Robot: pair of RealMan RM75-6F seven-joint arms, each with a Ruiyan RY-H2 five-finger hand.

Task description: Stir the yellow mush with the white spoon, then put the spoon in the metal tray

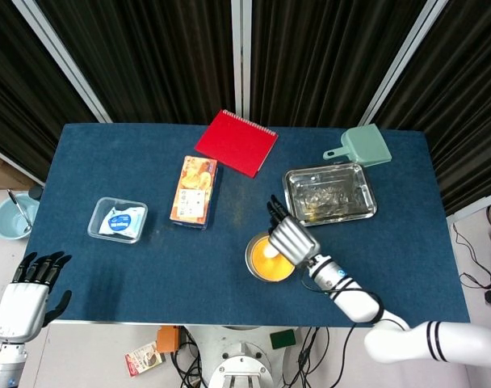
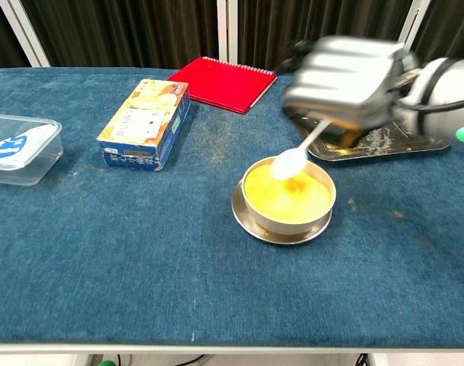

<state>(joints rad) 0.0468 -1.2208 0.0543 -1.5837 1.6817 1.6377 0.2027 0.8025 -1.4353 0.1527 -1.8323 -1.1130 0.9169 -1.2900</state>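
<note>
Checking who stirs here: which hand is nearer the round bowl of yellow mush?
Right. The right hand is just above the round bowl of yellow mush, holding the white spoon over it. The left hand hangs off the table's near-left corner.

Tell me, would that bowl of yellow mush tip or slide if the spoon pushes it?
Probably not tip: the bowl is low and wide, on a saucer. It looks nearly full, so likely heavy enough to stay. The cloth-like table cover should resist sliding, though a hard shove by the white spoon might slop mush.

Yellow mush (image 2: 289, 191), white spoon (image 2: 293, 156), red notebook (image 1: 236, 142), dark blue tablecloth (image 1: 148, 267), seemingly pale green scoop (image 1: 360, 147).
</note>
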